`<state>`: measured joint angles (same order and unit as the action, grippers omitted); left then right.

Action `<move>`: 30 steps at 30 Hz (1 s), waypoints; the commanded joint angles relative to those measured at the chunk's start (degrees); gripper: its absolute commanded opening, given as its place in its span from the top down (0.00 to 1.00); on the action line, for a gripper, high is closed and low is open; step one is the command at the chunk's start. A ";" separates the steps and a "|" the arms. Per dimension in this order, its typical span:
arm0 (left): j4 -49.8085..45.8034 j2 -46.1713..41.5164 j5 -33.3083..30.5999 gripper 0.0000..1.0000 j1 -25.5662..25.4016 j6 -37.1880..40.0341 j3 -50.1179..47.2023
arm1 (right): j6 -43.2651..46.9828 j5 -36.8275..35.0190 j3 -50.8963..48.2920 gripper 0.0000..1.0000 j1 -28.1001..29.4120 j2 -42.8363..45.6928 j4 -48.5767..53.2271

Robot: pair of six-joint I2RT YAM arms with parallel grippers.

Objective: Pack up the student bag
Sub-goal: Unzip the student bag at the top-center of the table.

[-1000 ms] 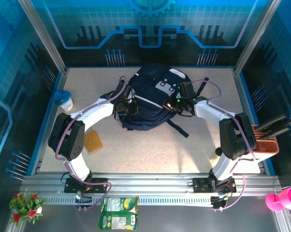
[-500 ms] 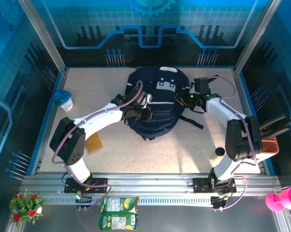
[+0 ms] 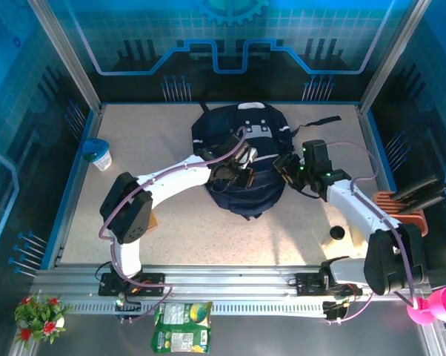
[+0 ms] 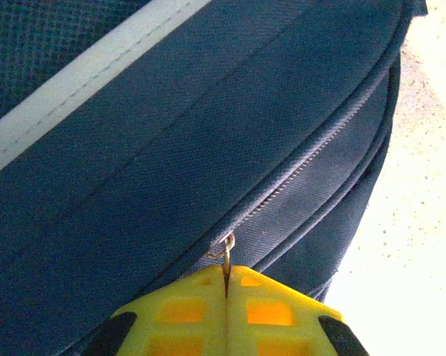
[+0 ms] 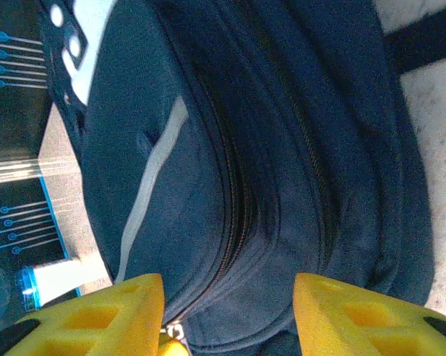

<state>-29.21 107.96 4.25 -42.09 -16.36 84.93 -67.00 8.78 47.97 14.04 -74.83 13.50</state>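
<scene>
The student bag (image 3: pixel 244 148) lies flat on the worktop (image 3: pixel 230 237), toward its far side, with the white patch (image 3: pixel 254 130) at the far end and a dark strap (image 3: pixel 323 121) trailing off to the right. The left fingers (image 4: pixel 184 308) are pressed together on a small metal zipper pull (image 4: pixel 227 248) — from there the zipper line runs up and to the right, below the bag's white stripe (image 4: pixel 82 74). The right fingers (image 5: pixel 119 311) stand spread apart at the bag's right side, gripping nothing, with navy fabric beyond them; I cannot tell whether they touch it. A white cup with a blue lid (image 3: pixel 98 153) stands well apart at the worktop's left edge, and a small black object (image 3: pixel 335 232) sits near the right arm.
</scene>
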 commanded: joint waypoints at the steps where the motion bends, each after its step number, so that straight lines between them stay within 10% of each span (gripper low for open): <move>1: -0.76 0.43 0.02 1.00 -0.60 1.59 2.00 | -4.83 -0.58 0.80 0.51 1.92 -2.18 -2.71; 30: -7.43 -3.17 -13.74 1.00 -0.07 4.13 -4.16 | 1.06 -4.65 7.70 0.92 1.56 -10.22 -2.98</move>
<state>-31.75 107.55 -3.84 -42.17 -12.95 82.98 -67.72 8.14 53.78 15.81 -85.10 11.16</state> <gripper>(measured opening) 0.053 0.089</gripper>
